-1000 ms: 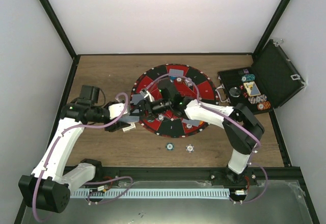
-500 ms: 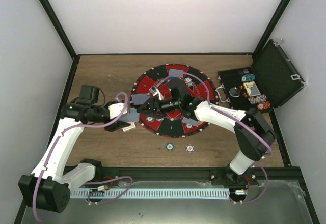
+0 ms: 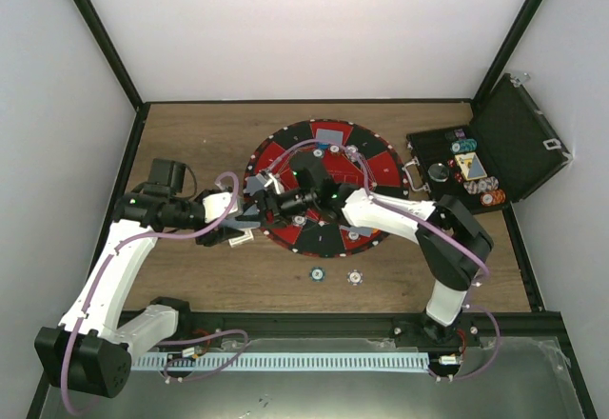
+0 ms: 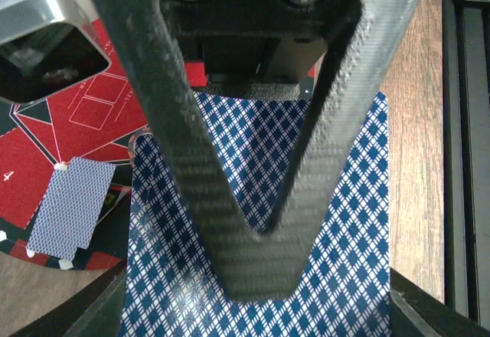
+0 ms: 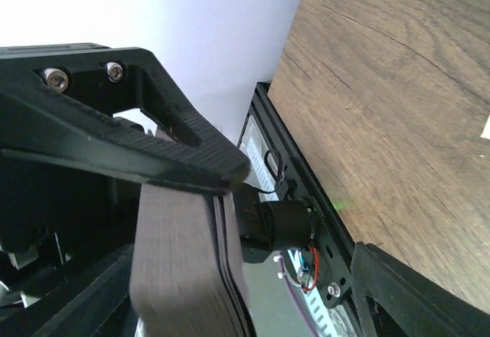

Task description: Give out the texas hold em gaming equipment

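My left gripper (image 4: pixel 260 272) is shut on a deck of blue-diamond-backed playing cards (image 4: pixel 344 222), held at the left rim of the round red-and-black mat (image 3: pixel 285 157). In the overhead view the left gripper (image 3: pixel 244 223) and the right gripper (image 3: pixel 259 198) meet there. In the right wrist view the deck (image 5: pixel 176 268) shows edge-on. My right gripper (image 5: pixel 298 213) is open around it, the upper finger (image 5: pixel 153 149) lying across the deck's patterned back. Single cards lie face down on the mat (image 3: pixel 331 135) (image 4: pixel 69 208). Two chips (image 3: pixel 316 273) (image 3: pixel 354 276) lie on the wood in front of the mat.
The black hinged case (image 3: pixel 514 138) stands open at the right with chips and cards in its tray. The black frame rail (image 3: pixel 314 322) runs along the near edge. Only the right forearm crosses over the mat.
The right gripper swung right over the mat, then came back left to the deck, and its jaws have widened. The left arm has kept still with the deck.
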